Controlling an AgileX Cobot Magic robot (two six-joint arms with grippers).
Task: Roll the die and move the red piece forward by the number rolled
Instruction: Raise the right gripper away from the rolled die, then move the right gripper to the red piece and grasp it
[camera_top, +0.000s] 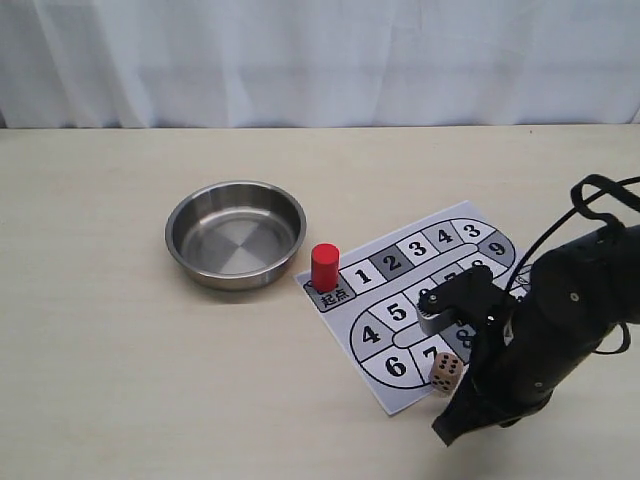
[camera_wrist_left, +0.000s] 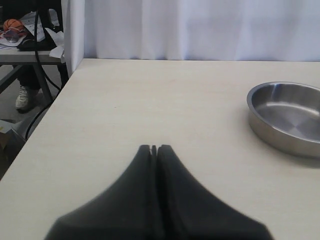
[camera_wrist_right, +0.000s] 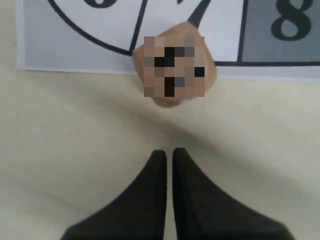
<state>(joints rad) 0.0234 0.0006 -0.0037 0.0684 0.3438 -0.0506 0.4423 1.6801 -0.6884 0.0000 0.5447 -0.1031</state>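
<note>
The desk (camera_top: 120, 350) carries a steel bowl (camera_top: 235, 232), likely the rolling tray, beside the numbered board (camera_top: 392, 262). The left claw (camera_wrist_left: 154, 147) sits closed and empty, clear of play. The right claw (camera_wrist_right: 166, 151), its two sides nearly touching, grips nothing. The red piece (camera_top: 324, 268) stands upright on the start square. The die (camera_wrist_right: 174, 65) lies free across the board's edge by 7.

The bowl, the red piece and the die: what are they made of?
The bowl looks like polished steel: grey, with a radial sheen. The red piece seems glossy plastic or painted wood, smooth all over. The die looks like pale matte wood with black pips.
</note>
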